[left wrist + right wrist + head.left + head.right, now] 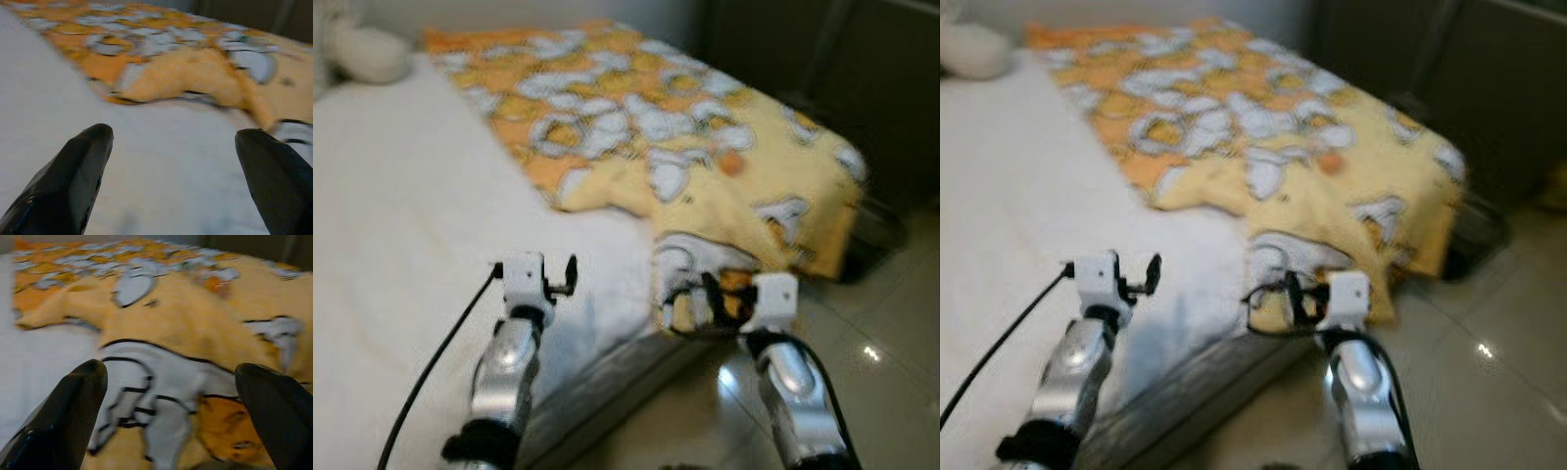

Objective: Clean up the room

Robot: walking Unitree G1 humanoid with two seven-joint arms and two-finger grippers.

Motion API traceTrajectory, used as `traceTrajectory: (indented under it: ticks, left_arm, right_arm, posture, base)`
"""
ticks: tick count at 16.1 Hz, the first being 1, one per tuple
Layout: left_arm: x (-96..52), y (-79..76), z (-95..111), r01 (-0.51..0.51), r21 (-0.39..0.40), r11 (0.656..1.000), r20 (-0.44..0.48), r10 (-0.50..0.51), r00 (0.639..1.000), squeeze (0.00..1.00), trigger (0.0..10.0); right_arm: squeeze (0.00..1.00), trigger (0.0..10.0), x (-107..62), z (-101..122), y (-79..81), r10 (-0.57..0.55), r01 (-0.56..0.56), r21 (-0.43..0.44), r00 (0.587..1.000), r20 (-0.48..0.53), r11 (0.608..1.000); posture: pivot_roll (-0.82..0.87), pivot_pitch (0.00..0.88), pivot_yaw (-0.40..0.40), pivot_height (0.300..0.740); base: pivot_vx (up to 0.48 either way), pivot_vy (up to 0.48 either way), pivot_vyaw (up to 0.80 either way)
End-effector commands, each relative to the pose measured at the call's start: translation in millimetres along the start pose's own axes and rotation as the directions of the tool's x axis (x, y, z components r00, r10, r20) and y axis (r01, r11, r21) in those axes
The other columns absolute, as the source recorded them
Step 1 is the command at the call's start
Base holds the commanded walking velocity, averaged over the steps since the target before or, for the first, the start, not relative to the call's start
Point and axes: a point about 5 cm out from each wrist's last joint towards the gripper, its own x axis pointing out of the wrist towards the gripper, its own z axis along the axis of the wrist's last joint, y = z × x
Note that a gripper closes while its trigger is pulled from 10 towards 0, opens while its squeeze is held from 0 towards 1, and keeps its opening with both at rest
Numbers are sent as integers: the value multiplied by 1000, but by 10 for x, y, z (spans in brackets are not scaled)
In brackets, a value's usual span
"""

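A white plush toy [357, 49] lies at the head of the bed [401, 196], far left. The left pincer [558, 279] hovers over the bare white sheet near the bed's foot, fingers spread wide and empty. To its right, the yellow-orange blanket [646, 127] lies rumpled across the bed's right side, one corner drooping over the edge toward the tiled floor [881, 392]. The right pincer [705, 299] is at that hanging corner, wide open, gripping nothing. Risk: closing on a thin fold could let the blanket slip, or drag more onto the floor.
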Motion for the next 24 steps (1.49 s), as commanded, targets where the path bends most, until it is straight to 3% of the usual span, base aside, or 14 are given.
traceTrajectory:
  ticks: [1, 5, 11, 12, 18, 20, 21, 24]
  left_arm:
    - [-35, -13, 2, -5, -8, 1000, 16, 5, 1000, 0, 10000]
    - [-74, -121, 20, 45, 0, 999, 47, -45, 998, 0, 10000]
    - [4, -12, 25, -14, 77, 997, 13, 13, 1000, 0, 10000]
    - [-2, -46, 48, 30, 55, 998, 31, -32, 999, 0, 10000]
    - [-60, -121, -2, 56, 19, 998, 22, -57, 998, 0, 10000]
    - [-55, -144, -21, 51, -31, 998, 6, -51, 999, 0, 10000]
    - [-49, -163, -23, 70, 0, 998, 6, -70, 998, 0, 10000]
    - [-52, -95, -122, 34, -17, 999, -53, -35, 998, 0, 10000]
  right_arm:
    - [1000, 10000, -3, 68, -28, -13, 13, 2, 999, 46, 1000]
    - [1000, 10000, 5, 23, -52, 3, -3, -3, 1000, 8, 1000]
    - [1000, 10000, 57, -3, 71, 68, -68, -9, 998, -11, 998]
    - [1000, 10000, 44, -23, 76, 77, -78, -12, 997, -20, 997]
    - [1000, 10000, 15, -59, 63, 82, -82, -16, 996, -33, 996]
    - [1000, 10000, 12, -78, 47, 84, -85, -29, 995, -46, 996]
    - [1000, 10000, 5, -88, 35, 86, -88, -30, 995, -53, 996]
    - [1000, 10000, -23, -123, -19, 81, -84, -41, 994, -78, 996]
  posture:
    - [-35, 0, -17, 736]
    - [-25, 0, -23, 736]
    - [-6, 0, -24, 736]
    - [-8, 0, -19, 736]
    - [-12, 0, -12, 736]
    - [-6, 0, -21, 736]
    - [-7, 0, -25, 736]
    - [-10, 0, -30, 736]
  base:
    - [0, -446, -425]
    - [204, -400, 0]
    - [143, -191, 0]
    - [424, 0, 0]
    - [446, 0, 0]
    - [450, 0, 0]
    - [0, 0, 0]
    - [0, 0, 0]
